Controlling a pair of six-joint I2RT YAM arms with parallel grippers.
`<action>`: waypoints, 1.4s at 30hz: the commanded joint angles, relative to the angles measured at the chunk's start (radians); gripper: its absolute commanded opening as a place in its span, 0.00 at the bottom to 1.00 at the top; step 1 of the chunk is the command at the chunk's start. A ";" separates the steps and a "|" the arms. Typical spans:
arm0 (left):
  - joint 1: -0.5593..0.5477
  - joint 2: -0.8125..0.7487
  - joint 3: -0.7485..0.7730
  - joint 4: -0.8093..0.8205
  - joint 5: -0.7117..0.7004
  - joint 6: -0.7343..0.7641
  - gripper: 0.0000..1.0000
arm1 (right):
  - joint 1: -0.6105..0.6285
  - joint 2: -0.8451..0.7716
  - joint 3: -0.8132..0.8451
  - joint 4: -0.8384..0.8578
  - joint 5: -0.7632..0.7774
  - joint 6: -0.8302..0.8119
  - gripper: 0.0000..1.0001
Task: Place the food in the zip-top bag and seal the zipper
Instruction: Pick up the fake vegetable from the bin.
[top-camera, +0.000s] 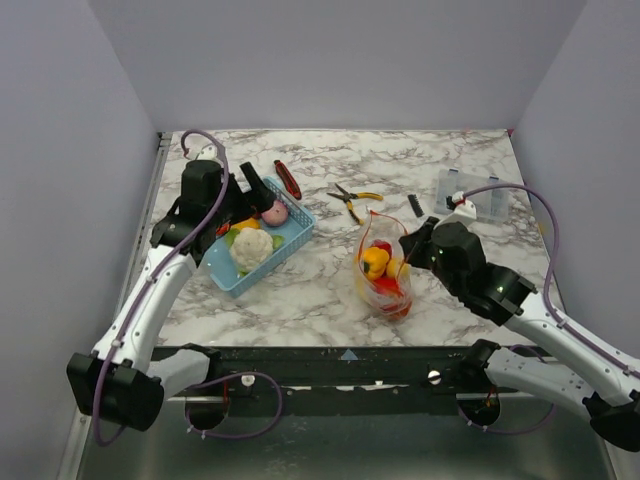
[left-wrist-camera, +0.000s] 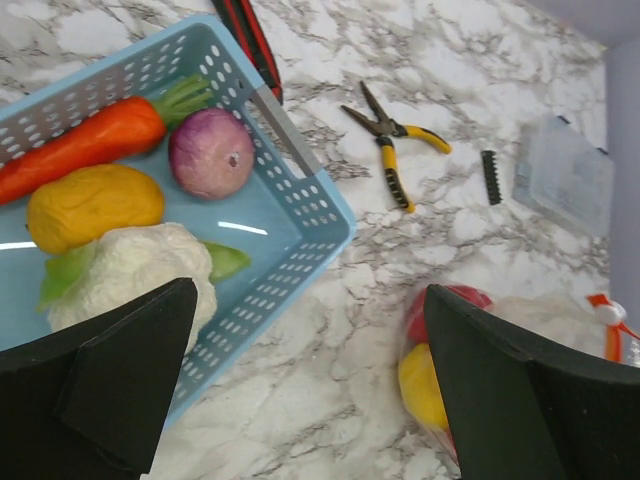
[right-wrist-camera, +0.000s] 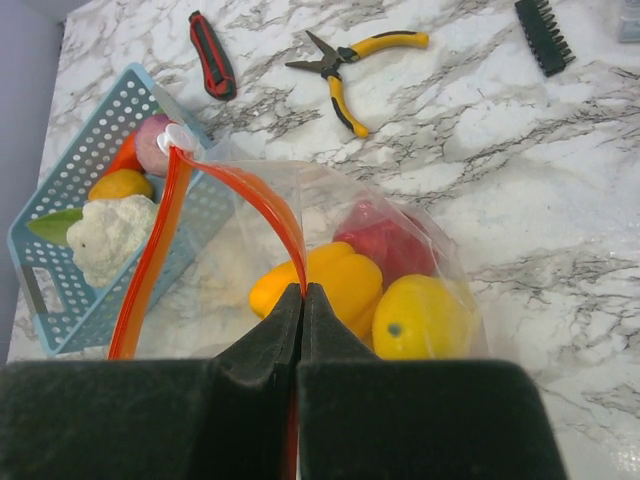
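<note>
Zipper (right-wrist-camera: 256, 206) between right end effector (right-wrist-camera: 302, 292) jaws

The desk (top-camera: 330, 290) has a smooth marble-look top, white with grey veins and a low sheen. The basket (left-wrist-camera: 300, 190) is light blue perforated plastic, shiny enough to catch white glare on its floor. The carrot (left-wrist-camera: 90, 145) and the purple onion (left-wrist-camera: 210, 153) look like glossy moulded plastic, while the cauliflower (left-wrist-camera: 130, 275) is bumpy and pretty matt. The zip-top bag (right-wrist-camera: 240, 240) is thin, clear, crinkly film with a smooth orange-red plastic zipper (right-wrist-camera: 150, 260). The yellow fruit (right-wrist-camera: 420, 318) inside is slick and shiny. The pliers (left-wrist-camera: 395, 150) have a dull dark metal nose and yellow grips. The fingers (left-wrist-camera: 120, 380) of the left hand (left-wrist-camera: 308, 320) are matt black plastic, faintly grainy.
</note>
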 joint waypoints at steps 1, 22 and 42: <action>0.025 0.170 0.102 -0.038 -0.048 0.082 0.98 | 0.004 0.009 0.004 0.046 0.021 0.038 0.00; 0.091 0.529 0.342 -0.138 0.080 0.305 0.85 | 0.003 0.040 0.052 0.024 -0.007 0.011 0.00; 0.084 0.789 0.355 -0.012 0.168 0.291 0.80 | 0.003 0.050 0.073 0.034 -0.037 -0.009 0.00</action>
